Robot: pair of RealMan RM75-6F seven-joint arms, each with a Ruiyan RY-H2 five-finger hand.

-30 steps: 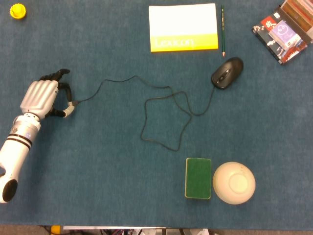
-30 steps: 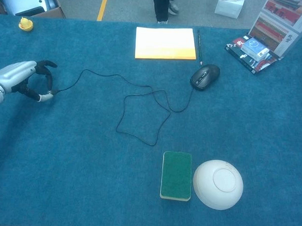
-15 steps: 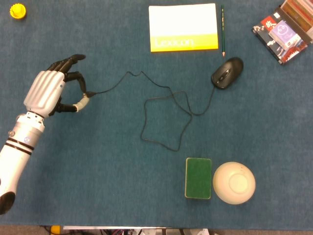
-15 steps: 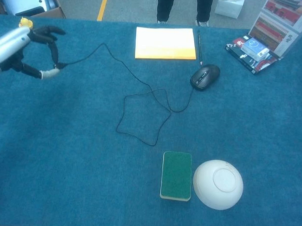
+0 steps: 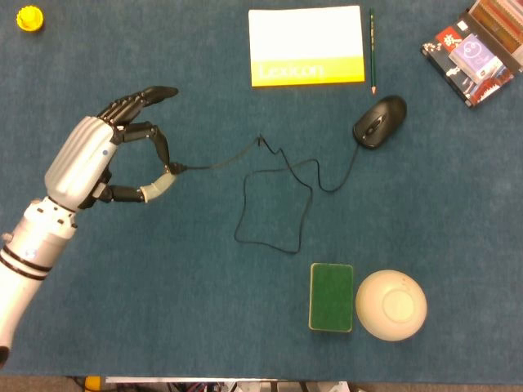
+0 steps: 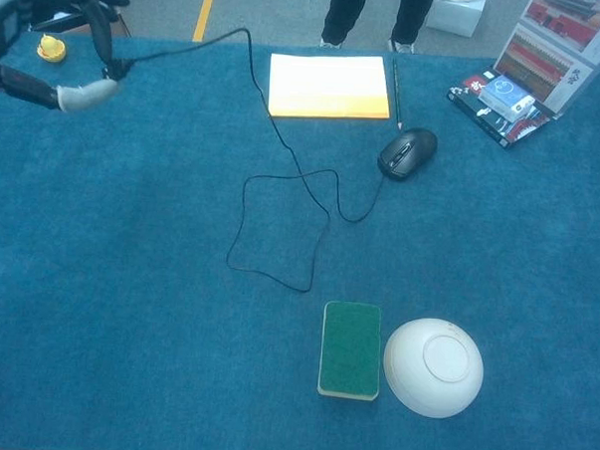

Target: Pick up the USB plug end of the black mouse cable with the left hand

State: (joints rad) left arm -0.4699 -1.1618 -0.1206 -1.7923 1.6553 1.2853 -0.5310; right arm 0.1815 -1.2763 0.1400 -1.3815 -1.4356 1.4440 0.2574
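A black mouse (image 5: 379,121) (image 6: 407,153) lies on the blue table at the back right. Its thin black cable (image 5: 274,204) (image 6: 280,224) loops over the middle of the table and rises leftward. My left hand (image 5: 106,159) (image 6: 49,35) is raised above the left side of the table. It pinches the USB plug end (image 5: 173,169) (image 6: 112,72) between thumb and a finger, the other fingers spread. In the chest view the hand is cut off by the top left corner. My right hand shows in neither view.
A white and yellow notepad (image 5: 306,46) (image 6: 329,86) and a green pencil (image 5: 372,51) lie at the back. A green sponge (image 5: 331,296) (image 6: 350,349) and an upturned white bowl (image 5: 391,305) (image 6: 433,366) sit near the front. Boxes (image 5: 474,51) are at the back right, a yellow cap (image 5: 29,18) at the back left.
My left hand has risen and moved right with the plug pinched in it. The cable has lifted off the table behind it and its loop has tightened.
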